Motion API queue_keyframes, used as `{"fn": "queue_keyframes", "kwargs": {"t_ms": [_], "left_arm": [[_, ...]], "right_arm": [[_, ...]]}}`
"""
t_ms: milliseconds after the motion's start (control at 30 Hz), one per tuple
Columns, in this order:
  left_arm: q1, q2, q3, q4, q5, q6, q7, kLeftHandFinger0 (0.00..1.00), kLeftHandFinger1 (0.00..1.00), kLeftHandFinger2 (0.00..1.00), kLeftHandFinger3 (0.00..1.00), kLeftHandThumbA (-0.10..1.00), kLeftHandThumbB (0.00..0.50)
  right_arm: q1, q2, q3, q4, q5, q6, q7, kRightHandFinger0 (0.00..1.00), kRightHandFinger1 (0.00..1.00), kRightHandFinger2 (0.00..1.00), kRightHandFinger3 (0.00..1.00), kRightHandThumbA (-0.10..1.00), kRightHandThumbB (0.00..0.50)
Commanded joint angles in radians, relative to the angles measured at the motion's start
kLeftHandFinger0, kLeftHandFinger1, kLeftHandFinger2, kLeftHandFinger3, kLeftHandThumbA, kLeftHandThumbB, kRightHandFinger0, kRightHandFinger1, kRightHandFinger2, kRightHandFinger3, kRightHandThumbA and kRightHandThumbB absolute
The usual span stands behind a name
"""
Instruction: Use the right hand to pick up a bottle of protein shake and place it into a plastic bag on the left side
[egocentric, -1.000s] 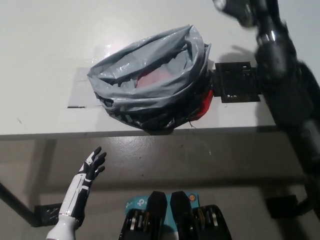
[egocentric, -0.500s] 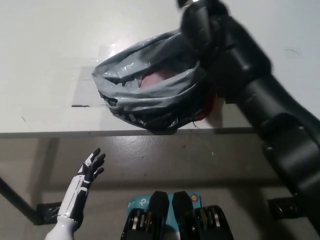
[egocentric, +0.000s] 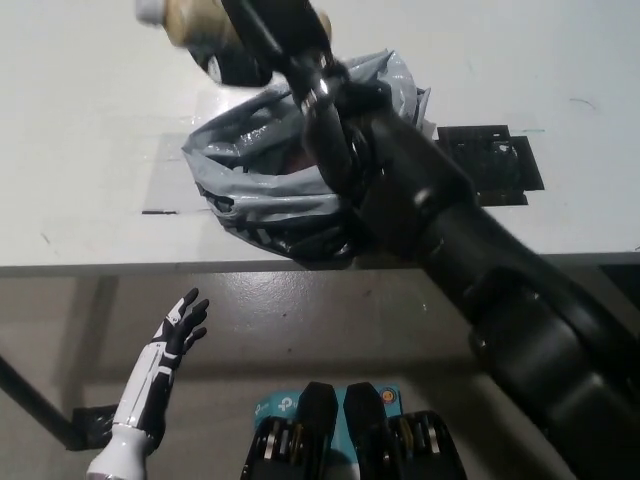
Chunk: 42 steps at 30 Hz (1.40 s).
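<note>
Bottle (egocentric: 185, 17) of protein shake sits clamped in the black right hand (egocentric: 270, 30), lying tilted with its pale cap pointing away to the left. Just below and toward the robot from that hand gapes the grey plastic bag (egocentric: 290, 180) on the white table (egocentric: 80, 120); its mouth is propped wide, presumably so a drop goes straight in. The arm reaches across the bag to carry the load above the opening. Beyond the arm lies a black plate (egocentric: 495, 165). White left hand (egocentric: 175, 335) is held in front of the table edge, fingers spread, holding nothing.
</note>
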Motion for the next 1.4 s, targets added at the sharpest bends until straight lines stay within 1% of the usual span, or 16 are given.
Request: {"fn": "queue_keyframes", "kwargs": {"t_ms": [0,133,167,200,467,500,533,567,600,633,667,700,767,900,1233,1367], "left_arm": [[-0.044,0.024,0.008,-0.020,0.005,0.008,-0.013,1.00,1.00,1.00,1.00,1.00,0.067],[-0.048,0.025,0.008,-0.017,0.004,0.009,-0.012,1.00,1.00,1.00,1.00,1.00,0.076],[-0.037,0.025,0.009,-0.023,-0.002,0.013,-0.014,1.00,1.00,1.00,1.00,0.98,0.082],[-0.027,0.023,0.009,-0.027,-0.009,0.015,-0.017,1.00,1.00,1.00,1.00,0.97,0.069],[-0.020,0.031,0.012,-0.027,-0.018,0.029,-0.026,1.00,1.00,1.00,1.00,0.95,0.081],[-0.033,0.031,0.011,-0.022,-0.015,0.027,-0.026,1.00,1.00,1.00,1.00,0.95,0.052],[-0.031,0.033,0.009,-0.023,-0.013,0.026,-0.027,1.00,1.00,1.00,1.00,0.95,0.057],[-0.024,0.034,0.007,-0.027,-0.011,0.025,-0.029,1.00,1.00,1.00,1.00,0.95,0.058],[-0.017,0.035,0.006,-0.029,-0.010,0.023,-0.029,1.00,1.00,1.00,1.00,0.95,0.059],[-0.016,0.035,0.005,-0.029,-0.010,0.023,-0.029,1.00,1.00,1.00,1.00,0.95,0.060],[-0.015,0.035,0.005,-0.029,-0.010,0.023,-0.029,1.00,1.00,1.00,1.00,0.96,0.060],[-0.022,0.032,0.004,-0.025,-0.016,0.020,-0.031,1.00,1.00,1.00,1.00,0.95,0.044],[-0.012,0.028,0.002,-0.034,-0.019,0.029,-0.031,1.00,1.00,1.00,1.00,0.96,0.061],[-0.026,0.025,0.000,-0.029,-0.014,0.024,-0.030,1.00,1.00,1.00,1.00,0.99,0.065],[-0.015,0.031,0.006,-0.030,-0.005,0.013,-0.024,1.00,1.00,1.00,1.00,1.00,0.047],[0.011,0.028,0.009,-0.043,-0.010,0.019,-0.022,1.00,1.00,1.00,1.00,1.00,0.091]], "right_arm": [[0.023,-0.004,-0.012,0.019,0.004,-0.042,-0.062,0.00,0.43,0.83,0.96,-0.10,0.144],[0.032,-0.002,-0.014,0.029,0.004,-0.052,-0.070,0.00,0.41,0.79,0.88,-0.10,0.172],[0.068,0.011,-0.006,0.049,0.002,-0.050,-0.069,0.00,0.44,0.84,0.93,-0.10,0.113],[0.094,0.019,-0.002,0.058,-0.001,-0.049,-0.074,0.00,0.45,0.84,0.94,-0.10,0.110],[0.130,0.038,-0.007,0.102,0.006,-0.094,-0.112,0.00,0.47,0.84,0.99,-0.10,0.153],[0.131,0.042,-0.018,0.114,0.021,-0.096,-0.094,0.20,0.67,1.00,1.00,0.12,0.235],[0.136,0.044,-0.030,0.111,0.040,-0.099,-0.056,0.51,0.96,1.00,1.00,0.33,0.338],[0.143,0.045,-0.042,0.107,0.060,-0.105,-0.012,0.69,0.93,1.00,1.00,0.38,0.328],[0.147,0.041,-0.044,0.100,0.067,-0.106,0.031,0.97,1.00,1.00,1.00,0.45,0.346],[0.147,0.040,-0.045,0.098,0.068,-0.106,0.042,1.00,1.00,1.00,1.00,0.48,0.356],[0.148,0.040,-0.046,0.097,0.068,-0.106,0.049,1.00,1.00,1.00,1.00,0.49,0.385],[0.143,0.032,-0.047,0.092,0.070,-0.102,0.079,1.00,1.00,1.00,1.00,0.66,0.442],[0.149,0.018,-0.052,0.052,0.084,-0.073,0.162,1.00,1.00,1.00,1.00,0.84,0.471],[0.135,-0.001,-0.067,0.005,0.098,-0.067,0.206,1.00,1.00,1.00,1.00,0.96,0.500],[0.135,-0.042,-0.106,-0.227,0.132,-0.013,0.295,1.00,1.00,1.00,1.00,1.00,0.500],[0.124,-0.056,-0.135,-0.330,0.149,-0.007,0.318,1.00,1.00,1.00,1.00,1.00,0.500]]}}
